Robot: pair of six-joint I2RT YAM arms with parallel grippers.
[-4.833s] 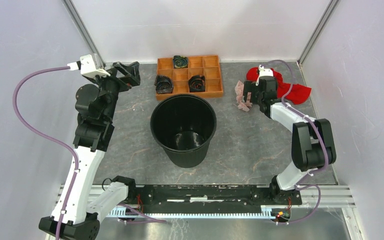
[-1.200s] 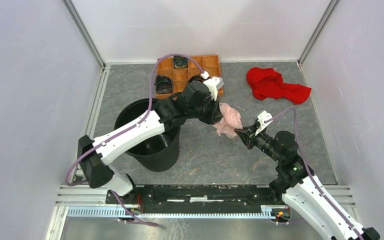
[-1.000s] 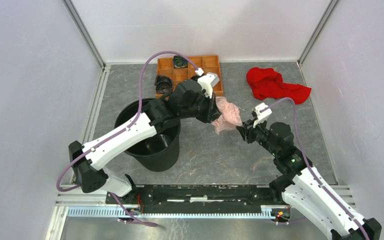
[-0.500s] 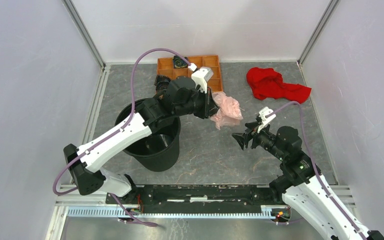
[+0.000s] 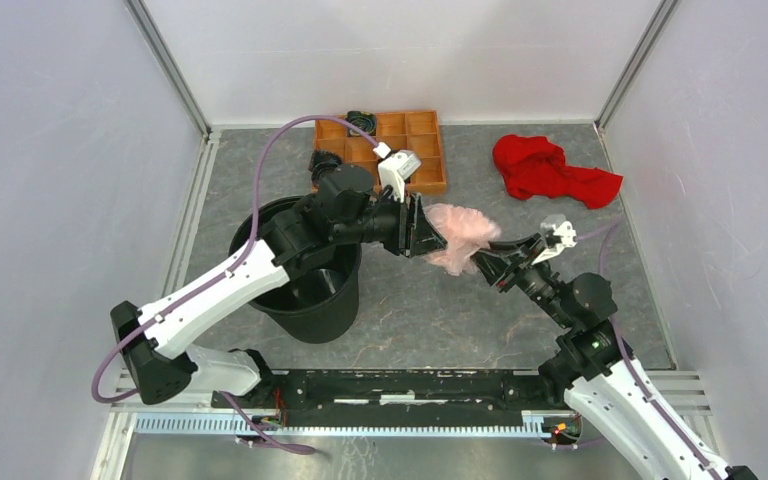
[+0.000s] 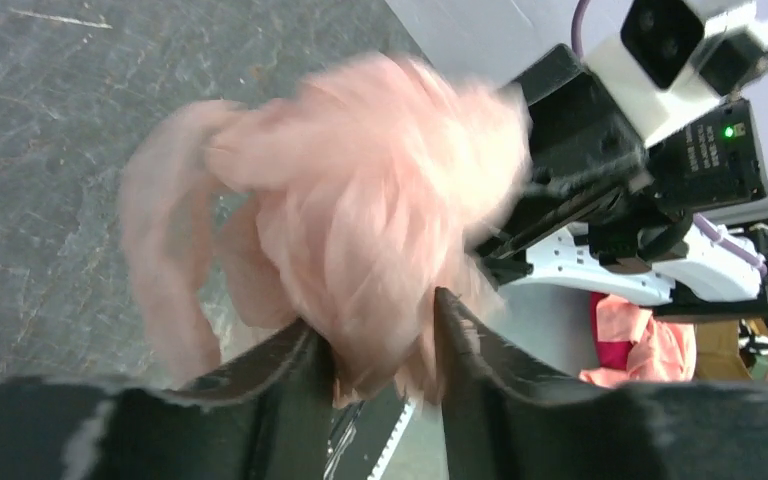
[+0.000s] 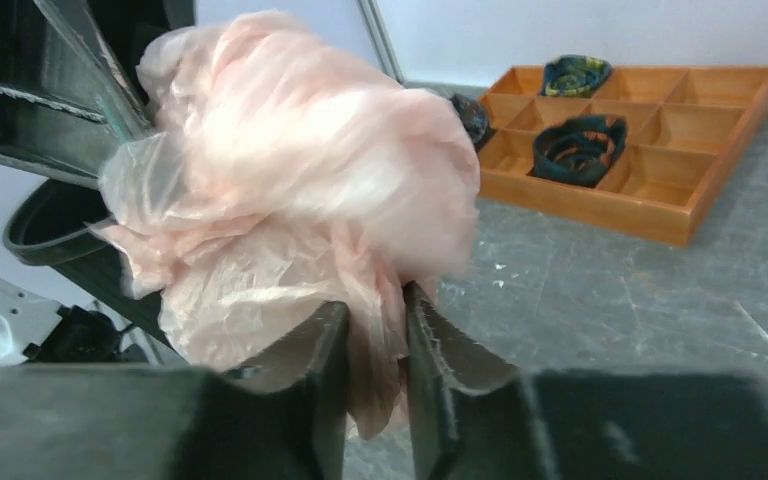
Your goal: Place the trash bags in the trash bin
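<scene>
Bag: pink trash bag (image 5: pixel 457 235) bunched, off worktop (image 5: pixel 440 310), right of trash bin (image 5: pixel 305 318), outside it.
R pincer (image 5: pixel 480 262): nipped on bag film.
L pincer (image 5: pixel 422 228): film betw. jaws; grip unclear.

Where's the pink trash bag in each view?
Top external: pink trash bag mid-frame, right of the black bin.
Left wrist: blurred, fills the centre.
Right wrist: left of centre.
Shared landmark: orange tray, in top and right wrist only.
</scene>
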